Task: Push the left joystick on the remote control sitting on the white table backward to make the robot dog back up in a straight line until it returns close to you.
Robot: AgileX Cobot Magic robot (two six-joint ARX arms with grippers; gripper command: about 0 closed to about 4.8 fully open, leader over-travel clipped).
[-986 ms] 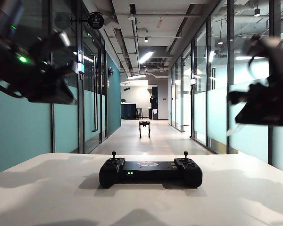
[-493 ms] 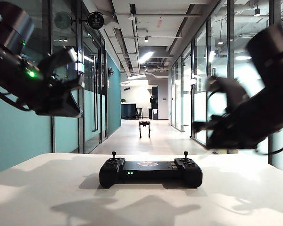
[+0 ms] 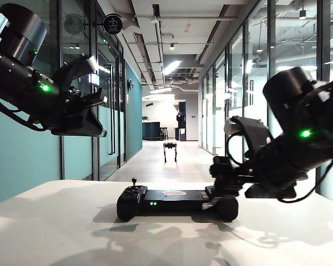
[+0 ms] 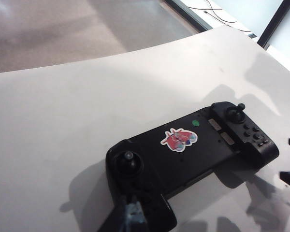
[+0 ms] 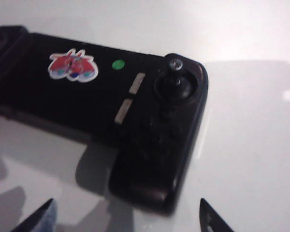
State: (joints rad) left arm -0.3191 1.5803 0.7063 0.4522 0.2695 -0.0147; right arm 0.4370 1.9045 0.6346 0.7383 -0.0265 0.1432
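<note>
The black remote control (image 3: 176, 202) lies on the white table (image 3: 55, 233), its left joystick (image 3: 134, 180) upright and untouched. Far down the corridor stands the small robot dog (image 3: 170, 150). My left gripper (image 3: 101, 101) hangs high above the table's left side. In the left wrist view it (image 4: 130, 216) is shut and empty, hovering above the left joystick (image 4: 129, 156). My right gripper (image 3: 217, 187) is low at the controller's right end. In the right wrist view it (image 5: 125, 221) is open wide with that end (image 5: 154, 145) just ahead of its spread fingertips (image 5: 209, 218).
Glass office walls (image 3: 250, 111) line the corridor on both sides, and a dark counter (image 3: 151, 130) sits at its far end. The table's rounded far edge (image 4: 111, 55) lies beyond the controller. The right stick (image 5: 175, 64) stands upright.
The right arm swung down from high on the right to the controller's right end, and its jaws opened. The left arm edged slightly forward and lower. Controller and dog have not moved.
</note>
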